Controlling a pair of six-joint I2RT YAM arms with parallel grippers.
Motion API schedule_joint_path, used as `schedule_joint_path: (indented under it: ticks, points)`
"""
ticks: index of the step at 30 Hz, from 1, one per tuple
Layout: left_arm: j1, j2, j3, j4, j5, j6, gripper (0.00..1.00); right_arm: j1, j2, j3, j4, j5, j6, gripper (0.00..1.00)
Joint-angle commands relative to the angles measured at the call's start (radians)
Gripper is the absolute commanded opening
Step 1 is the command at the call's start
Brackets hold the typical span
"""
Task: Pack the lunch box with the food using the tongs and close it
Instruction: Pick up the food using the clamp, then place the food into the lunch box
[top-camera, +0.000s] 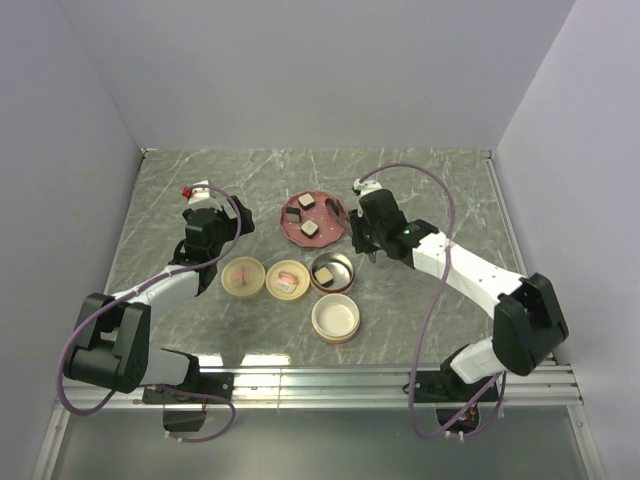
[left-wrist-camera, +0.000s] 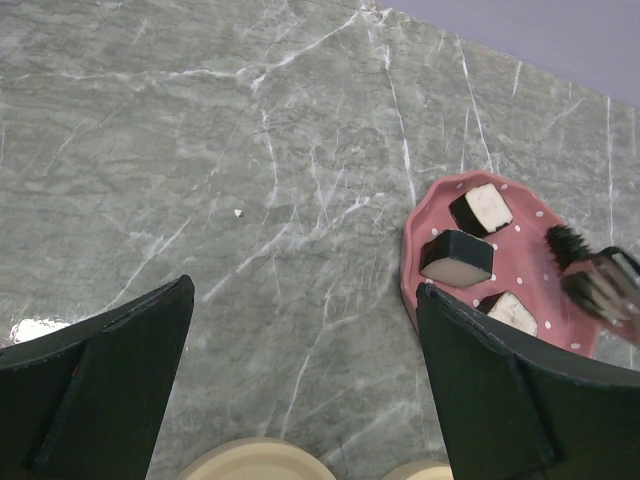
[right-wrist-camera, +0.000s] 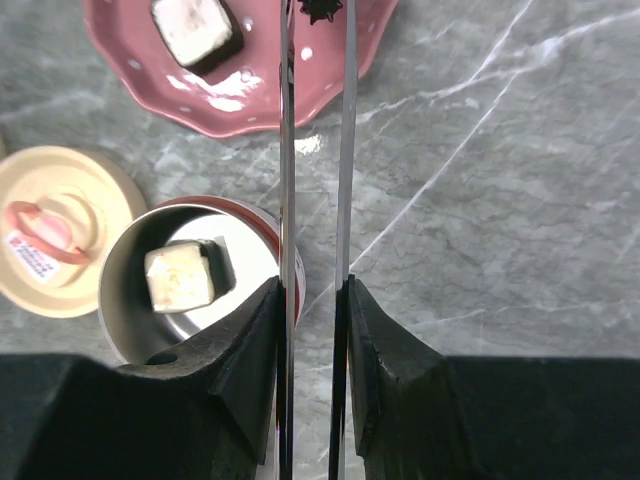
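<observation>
In the round steel lunch box (right-wrist-camera: 125, 265), at 6 o'clock of the pink plate (right-wrist-camera: 250, 100): one food block (right-wrist-camera: 180, 277). Three more on the plate, one half hidden in left wrist view. Tongs (right-wrist-camera: 287, 160) pinched in right gripper (right-wrist-camera: 315, 290), tips cut off. Left gripper (left-wrist-camera: 305, 290) spread wide, empty, 9 o'clock of plate. Two cream lids (top-camera: 243, 277).

Soft overhead light, faint shadows. White glare sits on the glossy pink dotted plate (right-wrist-camera: 225, 95) below my right wrist and on the grey marble tabletop (left-wrist-camera: 30, 330). The thin silvery metal tongs (left-wrist-camera: 600, 285) blur at my left view's edge.
</observation>
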Motion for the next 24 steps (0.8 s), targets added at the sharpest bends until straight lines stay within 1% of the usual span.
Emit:
schedule_joint_path:
  ticks: [1, 9, 13, 16, 20, 24]
  points:
    - [0.004, -0.025, -0.001, 0.048, 0.018, -0.009, 0.99, 0.01, -0.085, -0.025, 0.051, 0.028, 0.016, 0.05]
    - [0.005, -0.018, 0.004, 0.048, 0.023, -0.011, 1.0, 0.032, -0.206, -0.112, 0.069, 0.044, 0.042, 0.04]
    - [0.007, -0.008, 0.008, 0.048, 0.023, -0.012, 1.0, 0.084, -0.28, -0.169, 0.062, 0.066, 0.079, 0.04]
    - [0.009, 0.003, 0.011, 0.048, 0.024, -0.011, 1.0, 0.121, -0.358, -0.217, 0.049, 0.092, 0.117, 0.04]
    - [0.01, 0.008, 0.013, 0.049, 0.024, -0.012, 1.0, 0.205, -0.493, -0.293, 0.025, 0.12, 0.166, 0.04]
    - [0.01, 0.009, 0.014, 0.051, 0.03, -0.012, 0.99, 0.259, -0.574, -0.327, -0.014, 0.15, 0.21, 0.03]
